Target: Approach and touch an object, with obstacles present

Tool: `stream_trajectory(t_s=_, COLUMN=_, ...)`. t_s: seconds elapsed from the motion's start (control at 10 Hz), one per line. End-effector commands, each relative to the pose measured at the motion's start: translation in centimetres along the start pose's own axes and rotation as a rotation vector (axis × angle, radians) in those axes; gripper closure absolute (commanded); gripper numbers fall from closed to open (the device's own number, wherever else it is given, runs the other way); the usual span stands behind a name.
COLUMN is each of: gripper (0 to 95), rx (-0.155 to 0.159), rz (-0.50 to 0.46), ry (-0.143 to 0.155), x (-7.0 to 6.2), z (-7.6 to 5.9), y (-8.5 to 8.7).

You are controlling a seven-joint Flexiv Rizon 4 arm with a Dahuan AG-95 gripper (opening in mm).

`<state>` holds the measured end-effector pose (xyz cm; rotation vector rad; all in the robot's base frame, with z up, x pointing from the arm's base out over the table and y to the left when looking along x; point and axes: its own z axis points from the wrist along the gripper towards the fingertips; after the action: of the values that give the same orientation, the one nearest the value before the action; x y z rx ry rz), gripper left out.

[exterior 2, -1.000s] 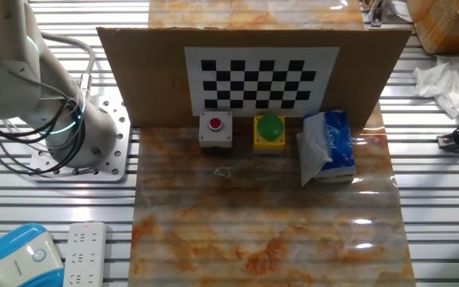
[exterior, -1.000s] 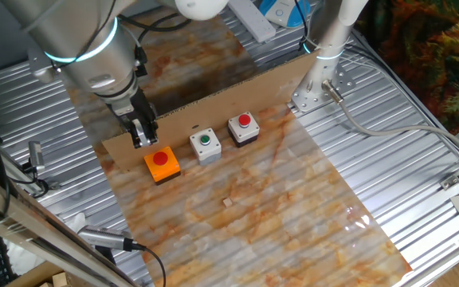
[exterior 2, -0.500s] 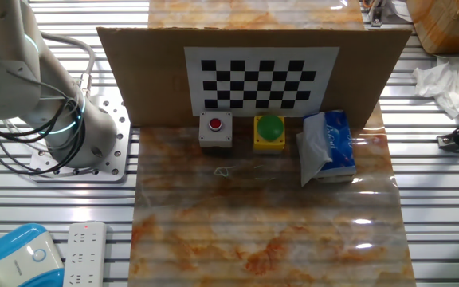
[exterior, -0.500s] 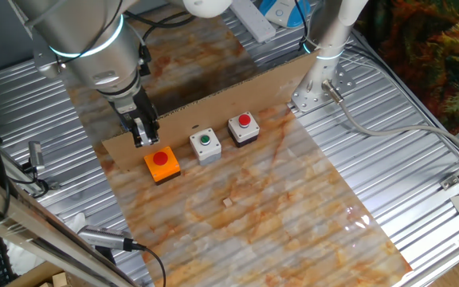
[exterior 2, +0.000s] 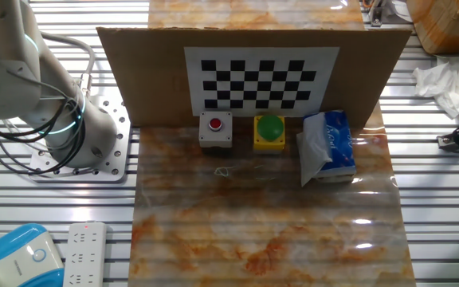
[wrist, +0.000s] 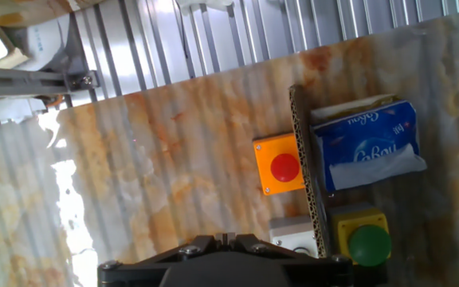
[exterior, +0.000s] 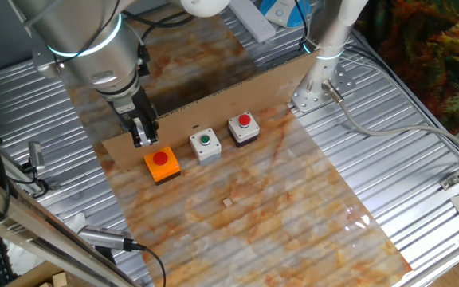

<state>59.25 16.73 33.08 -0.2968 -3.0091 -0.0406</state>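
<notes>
Above the orange button box (exterior: 162, 165) my gripper (exterior: 143, 139) hangs just beside the upright cardboard strip (exterior: 213, 100), fingers close together and holding nothing, as far as I can tell. I judge the risk is clipping that cardboard edge on descent and tipping it. Behind the strip (wrist: 309, 175) sit a blue tissue pack (wrist: 365, 151) and a yellow box with green button (wrist: 365, 239).

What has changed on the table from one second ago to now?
The arm has barely moved, the pincer hovering behind the orange button box, by the cardboard strip. Nothing was taken hold of or let go. The button boxes, the strip and the tissue pack stayed in place.
</notes>
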Motion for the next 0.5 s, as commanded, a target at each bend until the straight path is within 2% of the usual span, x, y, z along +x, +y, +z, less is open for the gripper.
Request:
stream_trajectory(t_s=0.1, gripper=95.0, rx=-0.010, rz=-0.046, ry=-0.048, x=0.01, z=0.12, y=-0.03)
stream_trajectory(t_s=0.5, gripper=95.0, rx=-0.015, rz=-0.096, ry=-0.054, x=0.01, z=0.12, y=-0.03)
